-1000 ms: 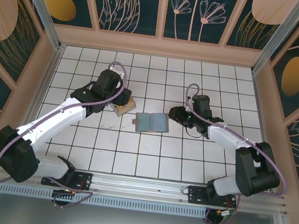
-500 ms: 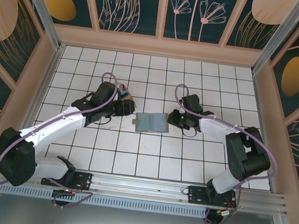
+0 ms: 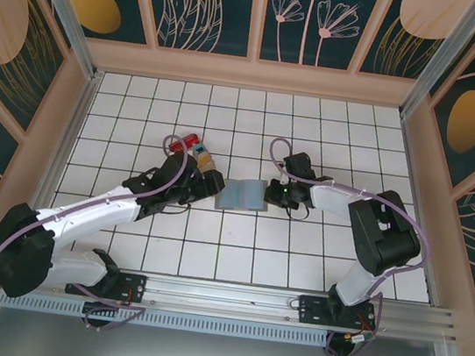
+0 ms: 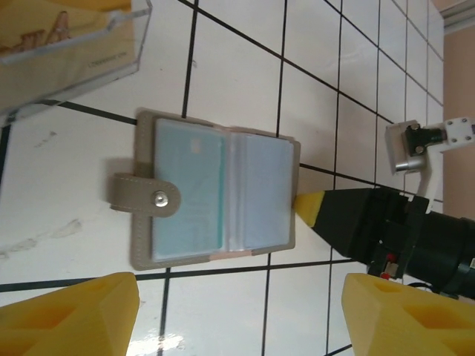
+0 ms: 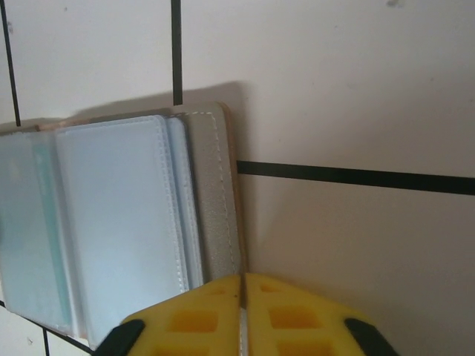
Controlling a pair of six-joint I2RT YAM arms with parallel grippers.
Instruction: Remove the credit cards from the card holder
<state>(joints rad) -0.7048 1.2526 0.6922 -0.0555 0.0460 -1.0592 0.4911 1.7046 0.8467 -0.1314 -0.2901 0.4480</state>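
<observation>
At mid-table we note the card holder point(image 3: 242, 195) lying open, a teal credit card point(image 4: 189, 185) in one sleeve. The right gripper point(image 5: 241, 295) is pressed together at its edge and the left gripper point(image 4: 241, 308) is spread beside it.

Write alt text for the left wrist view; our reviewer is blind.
An open grey card holder lies on white tiles, its left sleeve showing teal. The right gripper, fingers shut, points at its right edge; the left gripper's open fingers frame the bottom corners.

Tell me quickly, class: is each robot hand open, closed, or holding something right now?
Left hand: open, holding nothing.
Right hand: closed at the edge of the card holder; whether it grips cannot be told.
</observation>
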